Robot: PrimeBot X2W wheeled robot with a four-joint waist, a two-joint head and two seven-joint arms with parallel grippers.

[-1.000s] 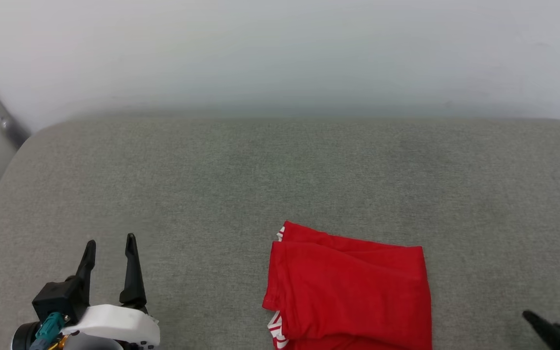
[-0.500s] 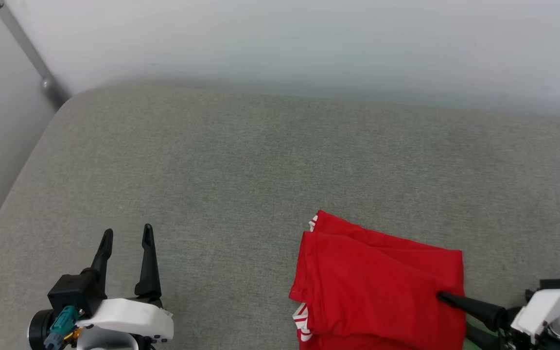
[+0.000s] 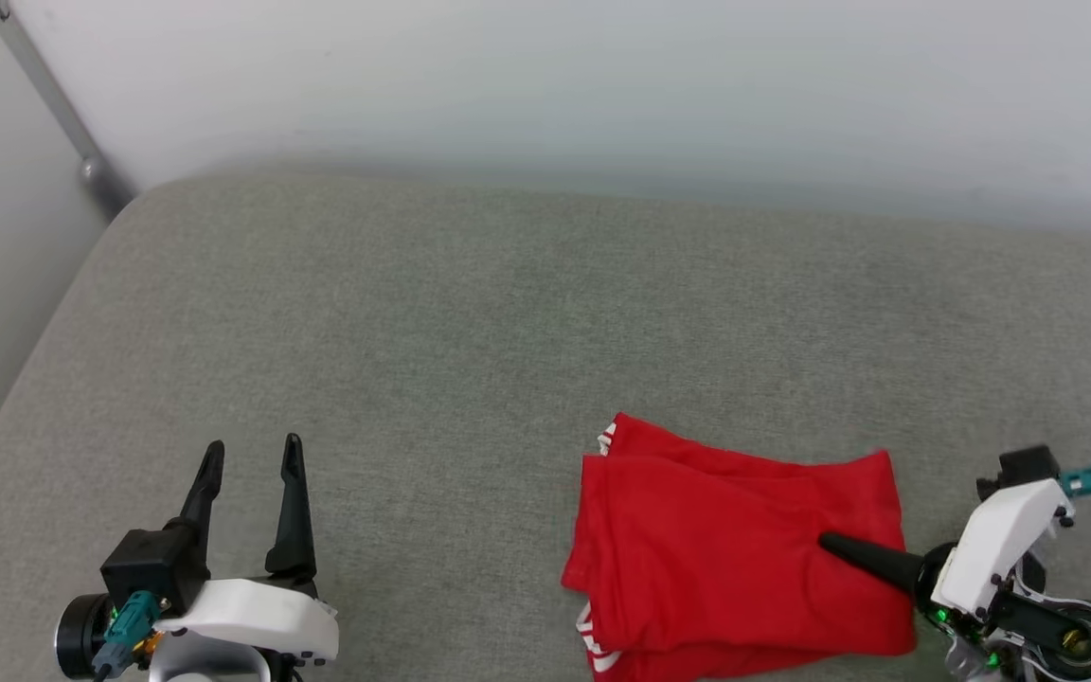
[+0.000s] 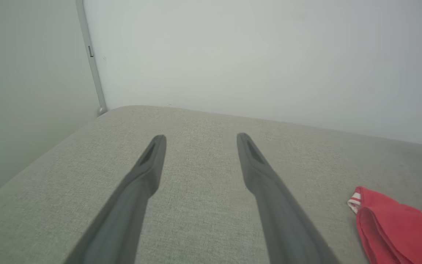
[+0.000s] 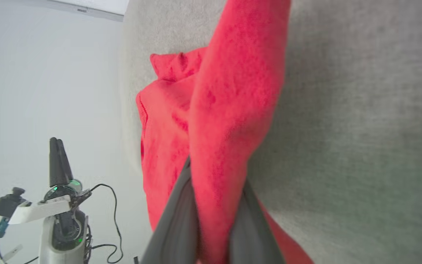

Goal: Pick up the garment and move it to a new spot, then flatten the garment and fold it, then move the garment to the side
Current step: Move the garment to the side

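Here, the garment (image 3: 725,549) is seen lying folded into a rough rectangle on a grey fabric-covered surface (image 3: 470,332), right of centre and close to the near edge of the head view. White striped trim (image 3: 608,438) is shown at its far left corner, and more of it at the near left corner. The right pincer (image 3: 830,545) is brought in from the right, with one dark finger laid across the top of the red cloth near its right edge. In the right wrist view the two fingers are seen drawn together, with a thick fold of the red fabric clamped between them and rising up from the tips. The left pincer (image 3: 253,443) is held well apart from the garment, at the lower left of the head view, above the bare grey surface. Its fingers are spread apart and nothing is held between them, as is plainly shown in the left wrist view. A pale wall (image 3: 545,85) is seen behind the surface, and a grey pole (image 3: 44,95) runs down it at the far left.
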